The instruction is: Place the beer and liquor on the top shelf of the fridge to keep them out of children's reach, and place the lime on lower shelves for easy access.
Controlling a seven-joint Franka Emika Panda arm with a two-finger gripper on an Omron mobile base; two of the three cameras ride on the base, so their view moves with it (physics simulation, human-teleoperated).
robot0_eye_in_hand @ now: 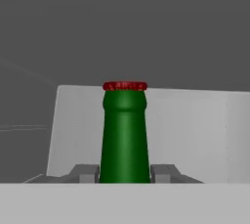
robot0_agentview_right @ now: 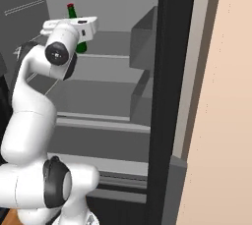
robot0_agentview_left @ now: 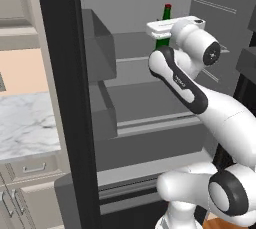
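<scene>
Dark green glass, smooth and glossy, forms the long neck of the beer (robot0_eye_in_hand: 124,137), which tapers upward to a crimped red cap. In the hand view the neck stands upright between the two grey fingertips (robot0_eye_in_hand: 87,173), each pressed against one side of the glass. The gripper (robot0_eye_in_hand: 124,174) is clenched on the beer, grasping it low on the neck.

In the left base view the beer (robot0_agentview_left: 165,23) is held inside the fridge (robot0_agentview_left: 75,98), its cap and upper neck rising above the flat white hand and a little of its green body visible below it. The bottle is at the level of the top shelf (robot0_agentview_left: 131,59), a flat pale grey panel with a thin light front edge. Whether the base of the bottle touches the shelf cannot be told, since the hand and wrist cover it.

The right base view gives the same arrangement from the other side: the beer (robot0_agentview_right: 74,22) upright, near the front of the grey interior, beside the white hand. Its lower green body shows just under the hand, above the top shelf (robot0_agentview_right: 110,56).

The fridge interior is matte grey, with stepped flat shelves below and box-shaped door bins (robot0_agentview_left: 100,48) on the black door at the left. Near the left edge of the left base view lies a veined white marble counter (robot0_agentview_left: 25,123) over pale cabinet drawers (robot0_agentview_left: 32,168) with slim metal handles.
</scene>
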